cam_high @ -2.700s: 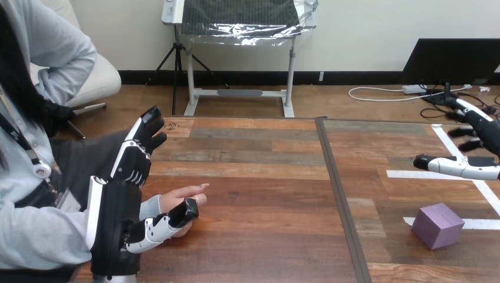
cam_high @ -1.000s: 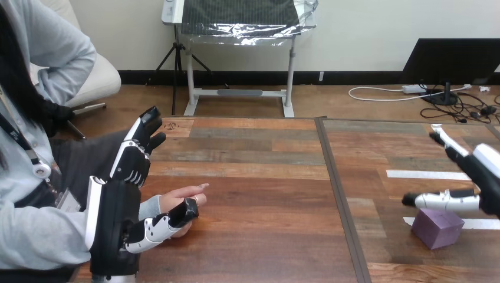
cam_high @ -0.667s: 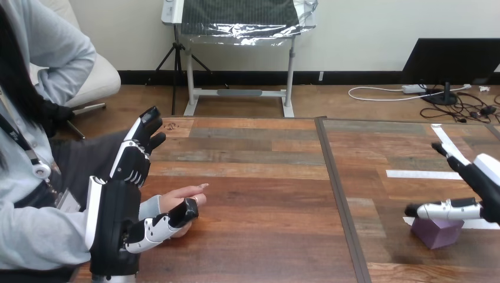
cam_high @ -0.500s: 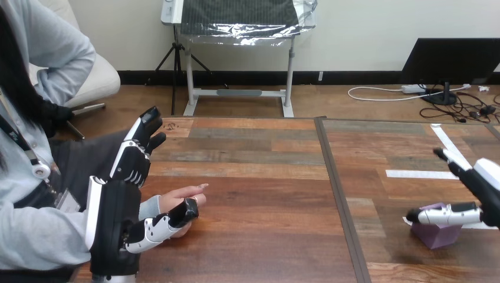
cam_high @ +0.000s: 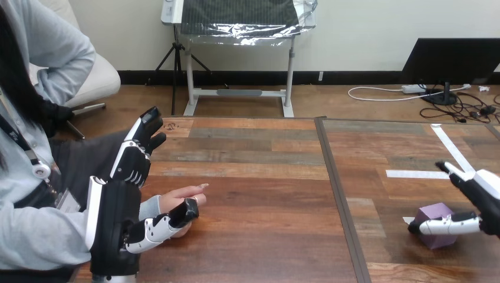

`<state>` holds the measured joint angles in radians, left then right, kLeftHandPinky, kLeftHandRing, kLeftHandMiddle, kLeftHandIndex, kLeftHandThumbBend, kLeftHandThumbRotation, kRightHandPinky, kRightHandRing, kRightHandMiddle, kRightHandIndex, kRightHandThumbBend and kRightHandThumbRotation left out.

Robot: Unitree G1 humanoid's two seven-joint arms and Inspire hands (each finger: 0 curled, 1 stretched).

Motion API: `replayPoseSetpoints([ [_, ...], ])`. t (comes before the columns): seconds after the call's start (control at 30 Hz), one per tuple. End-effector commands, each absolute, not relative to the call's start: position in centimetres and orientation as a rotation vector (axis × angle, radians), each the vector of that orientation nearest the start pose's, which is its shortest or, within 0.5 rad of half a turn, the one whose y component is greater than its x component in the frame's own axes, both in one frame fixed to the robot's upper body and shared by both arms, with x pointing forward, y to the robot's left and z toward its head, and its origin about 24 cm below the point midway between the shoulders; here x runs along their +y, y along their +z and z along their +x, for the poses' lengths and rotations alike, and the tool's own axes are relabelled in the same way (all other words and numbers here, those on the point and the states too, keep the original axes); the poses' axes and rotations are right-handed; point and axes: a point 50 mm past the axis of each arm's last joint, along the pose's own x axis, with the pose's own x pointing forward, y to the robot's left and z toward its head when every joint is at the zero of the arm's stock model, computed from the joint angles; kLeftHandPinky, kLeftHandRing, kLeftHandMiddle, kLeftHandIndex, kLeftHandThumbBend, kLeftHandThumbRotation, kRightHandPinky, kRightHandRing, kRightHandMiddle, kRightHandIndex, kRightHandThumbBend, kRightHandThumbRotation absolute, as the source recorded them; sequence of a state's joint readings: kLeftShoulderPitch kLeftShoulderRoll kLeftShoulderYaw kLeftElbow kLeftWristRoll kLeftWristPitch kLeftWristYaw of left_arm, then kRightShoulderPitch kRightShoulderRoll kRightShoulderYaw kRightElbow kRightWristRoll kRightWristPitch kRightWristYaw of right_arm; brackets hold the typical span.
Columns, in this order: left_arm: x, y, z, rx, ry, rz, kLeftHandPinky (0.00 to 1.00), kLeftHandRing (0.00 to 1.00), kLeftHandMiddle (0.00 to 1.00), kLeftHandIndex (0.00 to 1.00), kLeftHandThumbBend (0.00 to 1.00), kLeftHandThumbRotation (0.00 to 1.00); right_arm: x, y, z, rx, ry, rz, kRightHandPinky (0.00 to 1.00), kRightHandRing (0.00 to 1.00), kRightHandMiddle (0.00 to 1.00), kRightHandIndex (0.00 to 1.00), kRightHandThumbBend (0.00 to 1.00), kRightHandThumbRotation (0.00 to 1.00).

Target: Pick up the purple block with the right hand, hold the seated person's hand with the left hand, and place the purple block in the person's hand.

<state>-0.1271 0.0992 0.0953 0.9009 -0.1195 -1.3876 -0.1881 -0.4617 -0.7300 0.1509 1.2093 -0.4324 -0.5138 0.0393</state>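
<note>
- Head view: the block point(cam_high: 435, 211) sits on the table point(cam_high: 259, 177) at the near right, resting on one face with a corner turned toward the left.
- The right hand point(cam_high: 484, 197) straddles it. The thumb lies across the block's near side, touching it or just beside it, and the fingers point(cam_high: 455, 171) reach out straight over its far side, apart from it. The hand is spread wide and has nothing gripped yet.
- The left hand point(cam_high: 115, 215) is at the near left with its fingers straight and pointing up and away.
- The person's hand point(cam_high: 183, 199) lies low over the table, between those fingers and the thumb. The thumb runs along its near side, and I cannot tell whether it presses. Nothing is wrapped round the person's hand.
- Judgement: the block looks stiff and light, with flat, smooth faces that could slip under hard fingertips.
- Best hold: thumb on the near face and fingers on the opposite far face, square to both and away from the corners, so that it cannot twist out.
</note>
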Motion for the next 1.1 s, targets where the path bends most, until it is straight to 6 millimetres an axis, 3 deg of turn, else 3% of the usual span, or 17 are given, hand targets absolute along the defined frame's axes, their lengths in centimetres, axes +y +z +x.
replayPoseSetpoints([
  [0.0,18.4,2.4,22.4,-0.690,-0.039,0.104,0.88,0.93,0.93,0.89,1.00,0.59,-33.0,3.6,30.0,0.291,0.104,-1.060,0.95,1.00,1.00,1.00,1.00,0.43],
  [1.07,18.5,2.3,22.2,-0.691,-0.025,0.101,0.86,0.92,0.92,0.88,1.00,0.60,-32.9,1.7,29.3,0.414,0.123,-1.071,0.90,0.98,0.98,0.99,1.00,0.39],
])
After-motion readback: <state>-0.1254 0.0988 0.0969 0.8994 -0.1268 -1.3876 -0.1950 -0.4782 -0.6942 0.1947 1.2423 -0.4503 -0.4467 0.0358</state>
